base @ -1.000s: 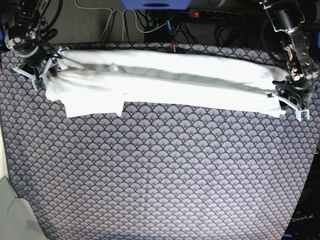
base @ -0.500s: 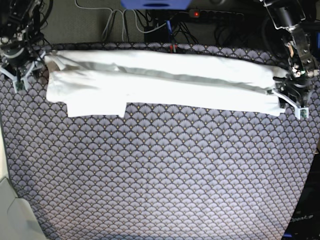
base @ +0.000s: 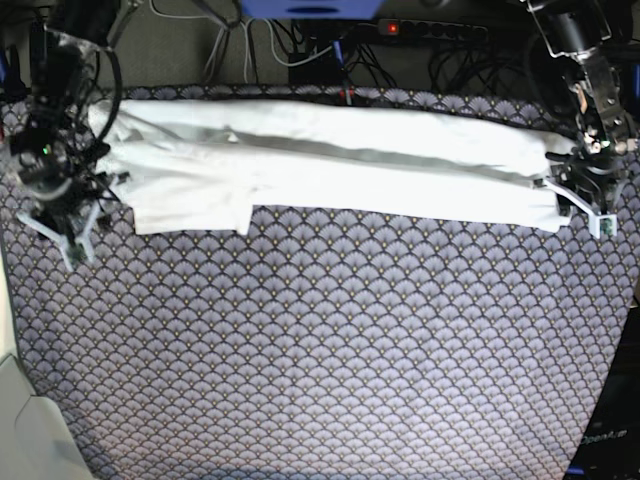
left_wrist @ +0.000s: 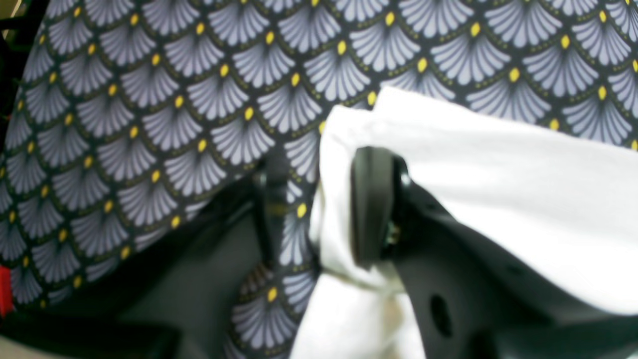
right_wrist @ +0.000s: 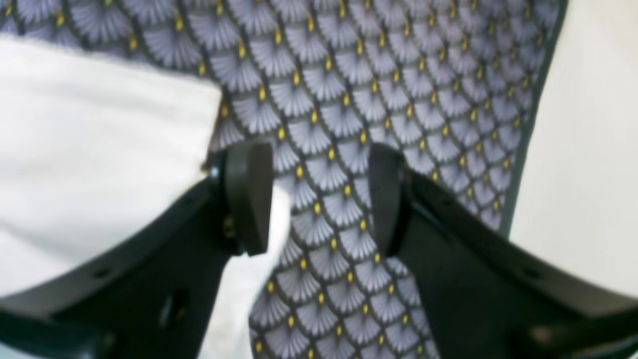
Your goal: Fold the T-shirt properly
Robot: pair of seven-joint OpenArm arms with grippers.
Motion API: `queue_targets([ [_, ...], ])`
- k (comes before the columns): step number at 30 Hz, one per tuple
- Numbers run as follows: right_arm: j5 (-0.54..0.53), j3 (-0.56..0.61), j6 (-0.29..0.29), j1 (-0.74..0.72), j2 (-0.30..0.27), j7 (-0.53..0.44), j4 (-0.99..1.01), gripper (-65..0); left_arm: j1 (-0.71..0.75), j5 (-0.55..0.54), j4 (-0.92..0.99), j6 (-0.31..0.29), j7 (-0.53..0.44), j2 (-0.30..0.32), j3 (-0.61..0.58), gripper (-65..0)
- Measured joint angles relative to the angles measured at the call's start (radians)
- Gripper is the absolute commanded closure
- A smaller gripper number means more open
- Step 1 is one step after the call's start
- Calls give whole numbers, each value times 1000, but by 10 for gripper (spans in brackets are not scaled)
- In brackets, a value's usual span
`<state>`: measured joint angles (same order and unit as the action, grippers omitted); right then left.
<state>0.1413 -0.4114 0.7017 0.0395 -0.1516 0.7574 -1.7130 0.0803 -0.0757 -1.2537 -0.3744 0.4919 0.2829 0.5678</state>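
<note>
White cotton, one T-shirt (base: pixel 330 160), folded into a long narrow band lying across the far part of the table, plain side up, no print showing. One tablecloth (base: pixel 330 350) under it, dark with grey fan scales and yellow dots, covering the whole top.

Going left to right in the base view: my right gripper (base: pixel 62 228) is at the left end, just off the shirt's near-left corner, over bare cloth. The right wrist view shows its two black pads (right_wrist: pixel 247 197) well apart with only scale pattern between them, so it's open, holding nothing. Shirt edge (right_wrist: pixel 89 149) lies just beside the left-hand pad; the pad covers a bit of it. Pale strip past the cloth's border on that view's right.

Middle: shirt band runs slightly downhill toward the right, one lengthwise crease shadow along it, one short flap sticking out at the near-left.

Right end: my left gripper (base: pixel 588 205) sits at the shirt's right tip. The left wrist view shows a bunched white fold (left_wrist: pixel 344 199) between my two fingers, one dark pad (left_wrist: pixel 371 204) pressed on the fabric, the other finger blurred on the far side of it. But that pincer is part open, not clamped on the T-shirt.

Count: two arms, two grippers, one shirt, one cloth. Behind the table: cables and one power strip (base: pixel 430 30) with a red light.
</note>
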Motion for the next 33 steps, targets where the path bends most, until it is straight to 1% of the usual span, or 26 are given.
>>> queue_targets([
  [3,-10,51,1,-70,7,38,64,-316,3,-1,-2,0,0,0,0,-224],
  [6,-2,79,1,-104,8,53,134,-316,3,-1,-2,0,1,0,2,-224],
  [9,-2,84,1,-122,21,53,214,-316,4,0,-2,0,1,0,4,-224],
  [12,1,85,1,-146,21,54,267,-315,5,-1,-2,-1,0,0,5,-224],
  [23,0,85,0,-143,20,51,287,-316,3,0,-2,-4,2,0,4,-224],
  [33,-22,80,-4,-150,19,12,352,-313,2,8,-3,4,-6,-14,5,-223],
])
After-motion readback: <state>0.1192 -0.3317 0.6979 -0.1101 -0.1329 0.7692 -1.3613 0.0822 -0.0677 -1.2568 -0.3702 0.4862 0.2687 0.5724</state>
